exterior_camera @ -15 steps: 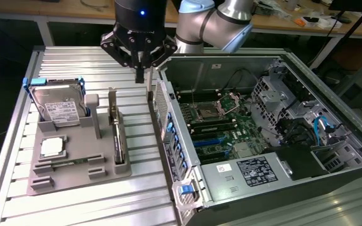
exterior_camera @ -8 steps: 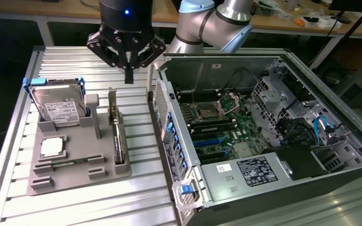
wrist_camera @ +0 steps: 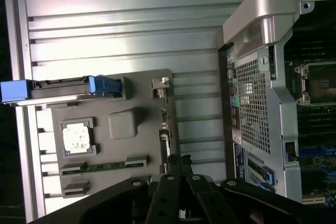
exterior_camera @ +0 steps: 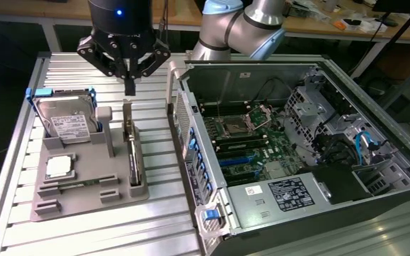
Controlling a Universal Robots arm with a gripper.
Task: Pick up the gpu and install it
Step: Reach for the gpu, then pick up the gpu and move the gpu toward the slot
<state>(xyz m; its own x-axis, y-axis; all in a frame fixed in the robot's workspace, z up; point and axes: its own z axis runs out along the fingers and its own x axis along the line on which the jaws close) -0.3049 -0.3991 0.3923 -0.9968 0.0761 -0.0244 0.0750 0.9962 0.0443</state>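
One gpu (exterior_camera: 132, 157) is seen standing on edge in the grey holder (exterior_camera: 84, 205), with a hard drive (exterior_camera: 66, 125) and chip (exterior_camera: 60, 166) beside it. The gripper (exterior_camera: 128, 89) is held closed and empty above its end, clear of the case wall (exterior_camera: 183, 114)

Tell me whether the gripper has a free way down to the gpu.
Probably yes: the gripper hovers above one end of the gpu, nothing lies between them, and the hard drive and computer case stand off to either side.

My gripper (wrist_camera: 179, 162) is close by the gpu (wrist_camera: 164, 124), which stands edge-up in a gray holder (wrist_camera: 126, 124) on the bench (wrist_camera: 121, 30), w/ the PC case (wrist_camera: 257, 98) alongside.
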